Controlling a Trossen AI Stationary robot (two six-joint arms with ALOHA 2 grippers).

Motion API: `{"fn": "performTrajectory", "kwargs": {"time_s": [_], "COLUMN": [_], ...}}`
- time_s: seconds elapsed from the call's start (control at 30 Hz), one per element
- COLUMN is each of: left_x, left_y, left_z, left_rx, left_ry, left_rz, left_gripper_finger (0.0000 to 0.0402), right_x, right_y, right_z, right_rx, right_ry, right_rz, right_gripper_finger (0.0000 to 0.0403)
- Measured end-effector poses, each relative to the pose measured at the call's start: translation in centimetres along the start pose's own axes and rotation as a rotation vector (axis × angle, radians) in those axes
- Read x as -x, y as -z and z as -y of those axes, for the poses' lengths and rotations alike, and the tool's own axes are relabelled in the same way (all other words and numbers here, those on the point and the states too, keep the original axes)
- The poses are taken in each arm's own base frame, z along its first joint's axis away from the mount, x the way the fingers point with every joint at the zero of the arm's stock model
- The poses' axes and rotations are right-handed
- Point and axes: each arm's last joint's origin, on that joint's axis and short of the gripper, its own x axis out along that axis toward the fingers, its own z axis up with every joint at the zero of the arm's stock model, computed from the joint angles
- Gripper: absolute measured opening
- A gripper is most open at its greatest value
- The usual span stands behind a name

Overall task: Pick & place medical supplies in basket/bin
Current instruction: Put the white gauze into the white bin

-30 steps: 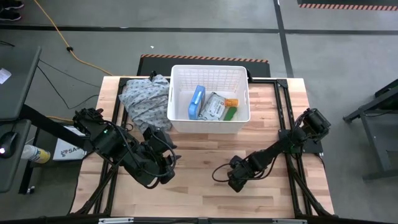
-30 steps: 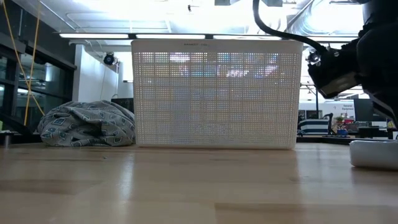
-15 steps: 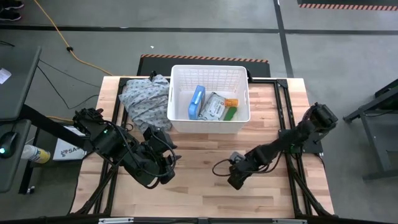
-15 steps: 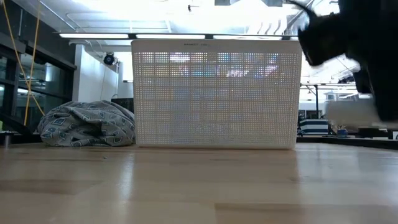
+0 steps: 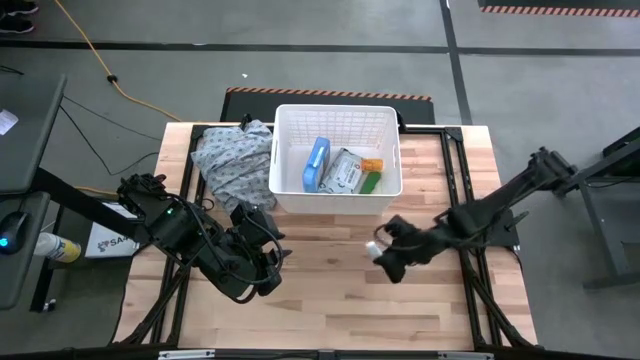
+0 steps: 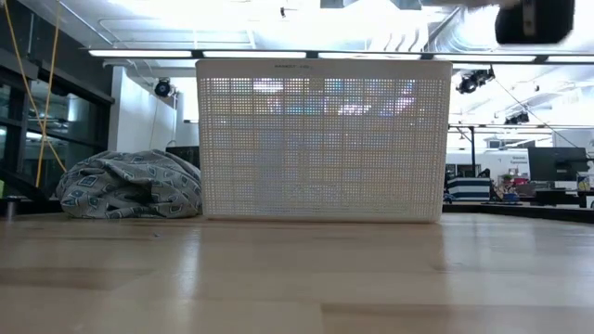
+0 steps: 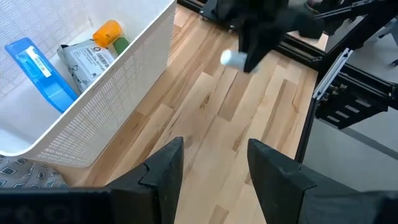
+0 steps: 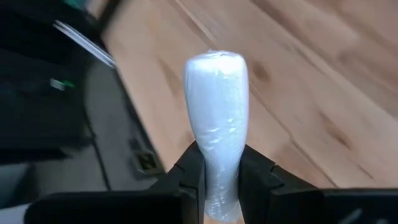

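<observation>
1. The right gripper point(image 5: 383, 250), jaws clamped on the white tube point(image 8: 214, 118), is lifted over the desk point(image 5: 330, 310) toward its right edge, short of the basket point(image 5: 335, 118)
2. Risk: the soft, glossy, rounded tube could squirm free, being pinched only at one end
3. The left gripper point(image 7: 208, 165) waits near the front-left corner, jaws spread and empty
</observation>
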Motion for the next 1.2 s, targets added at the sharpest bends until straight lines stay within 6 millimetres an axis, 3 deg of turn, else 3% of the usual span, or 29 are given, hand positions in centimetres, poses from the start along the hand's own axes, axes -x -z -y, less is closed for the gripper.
{"fn": "performTrajectory", "kwargs": {"time_s": [0.23, 0.47, 0.87, 1.2], "left_x": [0.0, 0.0, 0.0, 0.0], "left_y": [0.0, 0.0, -0.1, -0.1], "left_z": [0.0, 0.0, 0.2, 0.2], "left_rx": [0.003, 0.006, 0.014, 0.014], "left_ry": [0.000, 0.004, 0.015, 0.015], "left_rz": [0.000, 0.003, 0.011, 0.011], "left_gripper_finger": [0.0211, 0.0211, 0.0211, 0.0211], "right_x": [3.8, 6.0, 7.1, 7.5], "right_y": [-1.4, -2.5, -5.6, -8.1], "right_z": [-1.1, -2.1, -3.0, -2.4], "right_rx": [0.033, 0.092, 0.198, 0.241], "right_ry": [-0.194, -0.352, -0.471, -0.436], "right_rz": [0.164, 0.293, 0.528, 0.685], "right_gripper_finger": [0.0056, 0.0056, 0.0056, 0.0058]}}
